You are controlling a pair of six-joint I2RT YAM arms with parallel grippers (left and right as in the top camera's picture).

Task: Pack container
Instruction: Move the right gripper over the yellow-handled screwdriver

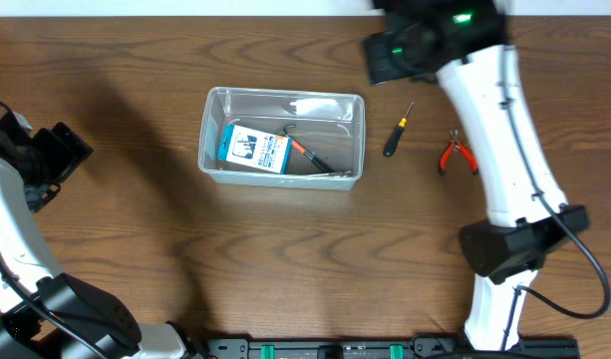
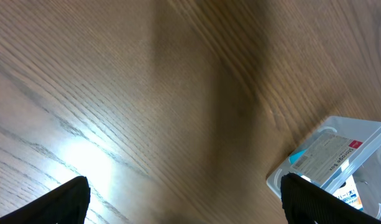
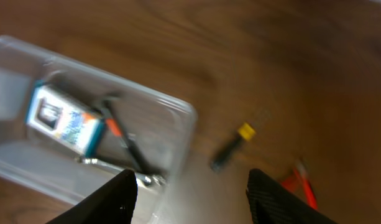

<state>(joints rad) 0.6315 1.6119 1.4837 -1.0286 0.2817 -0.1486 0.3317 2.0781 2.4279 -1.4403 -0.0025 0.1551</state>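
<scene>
Right gripper (image 3: 190,186) hangs parted, holding nothing, near the clear container's (image 1: 285,95) right end; left gripper (image 2: 184,186) gapes wide, empty, over the table's (image 1: 136,249) left edge.

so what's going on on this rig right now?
Packing, partway done. The clear container holds a blue-and-white box and an orange-and-black tool. A screwdriver and red pliers lie out on the table on the right arm's side. The right gripper hangs open and empty near them. The left gripper is open over bare wood, off to the side.
</scene>
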